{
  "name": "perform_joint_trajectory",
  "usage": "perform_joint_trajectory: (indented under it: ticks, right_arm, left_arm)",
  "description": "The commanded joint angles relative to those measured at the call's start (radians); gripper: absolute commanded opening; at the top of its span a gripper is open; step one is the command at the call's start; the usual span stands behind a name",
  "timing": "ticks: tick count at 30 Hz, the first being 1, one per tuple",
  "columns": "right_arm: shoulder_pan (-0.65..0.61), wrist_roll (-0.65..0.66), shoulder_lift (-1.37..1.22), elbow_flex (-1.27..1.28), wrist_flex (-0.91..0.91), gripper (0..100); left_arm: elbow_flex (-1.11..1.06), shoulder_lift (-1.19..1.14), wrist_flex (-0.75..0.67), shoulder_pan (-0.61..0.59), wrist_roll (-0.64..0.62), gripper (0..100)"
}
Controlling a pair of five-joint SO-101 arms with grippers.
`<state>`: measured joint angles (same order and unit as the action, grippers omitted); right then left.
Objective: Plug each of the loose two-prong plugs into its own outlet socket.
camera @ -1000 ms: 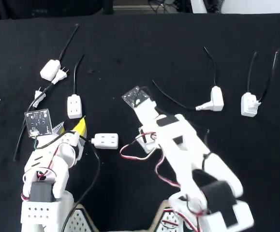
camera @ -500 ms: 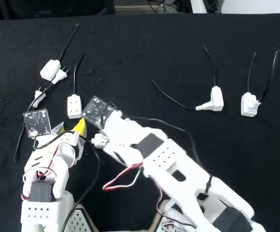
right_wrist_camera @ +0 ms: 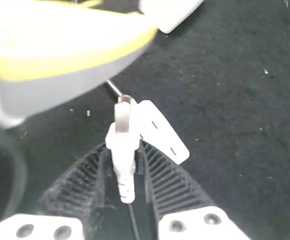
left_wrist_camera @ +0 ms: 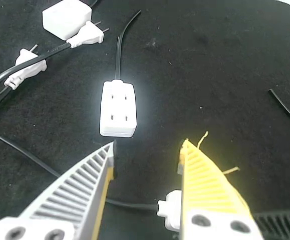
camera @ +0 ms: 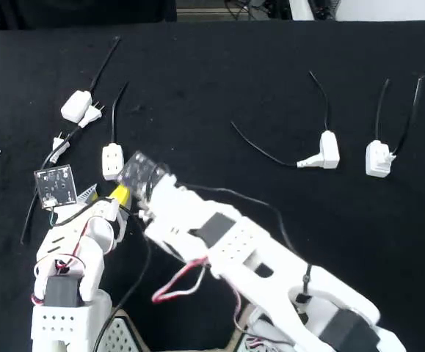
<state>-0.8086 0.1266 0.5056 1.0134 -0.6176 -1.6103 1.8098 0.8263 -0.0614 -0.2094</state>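
Beside the spread left gripper point(left_wrist_camera: 147, 145), the right gripper point(right_wrist_camera: 123, 150) pinches a two-prong plug point(right_wrist_camera: 119, 125), its prongs just next to a white outlet socket point(right_wrist_camera: 161, 134) — the slots seem angled off the prongs (hard to judge), so squaring the plug first, then pressing straight, likely seats it.

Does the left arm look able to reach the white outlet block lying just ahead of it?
Probably yes. The left tool is open, and the outlet block lies just ahead with nothing between them. The right tool, shut on a plug, sits close beside it.
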Motion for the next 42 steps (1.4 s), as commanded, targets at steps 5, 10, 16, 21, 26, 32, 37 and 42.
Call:
perform_joint_trajectory:
  ticks: [5, 10, 16, 21, 26, 32, 37, 42]
  right_arm:
    - [-0.034, -0.011, 0.108, 0.147, 0.224, 1.1]
    - [-0.034, -0.011, 0.102, 0.150, 0.232, 1.1]
    - [-0.035, -0.012, 0.105, 0.150, 0.233, 1.1]
    - [-0.035, -0.100, 0.107, 0.142, 0.235, 1.1]
    - [-0.055, -0.107, 0.107, 0.133, 0.235, 1.1]
    - [-0.121, -0.107, 0.107, 0.134, 0.236, 1.1]
    - [-0.078, -0.107, 0.153, 0.136, 0.226, 1.1]
    - [-0.063, -0.107, 0.343, 0.189, 0.178, 1.1]
  left_arm:
    - [0.061, 0.002, -0.012, 0.004, -0.011, 21]
    - [0.061, 0.002, -0.012, 0.004, -0.011, 21]
    - [0.062, 0.002, -0.012, 0.004, -0.011, 21]
    - [0.068, 0.002, -0.011, 0.004, -0.011, 21]
    - [0.070, 0.002, -0.006, 0.015, -0.009, 21]
    - [0.088, 0.002, -0.005, 0.084, 0.055, 21]
    - [0.051, 0.002, -0.005, 0.079, 0.104, 21]
    - [0.005, 0.002, -0.012, 0.088, 0.175, 21]
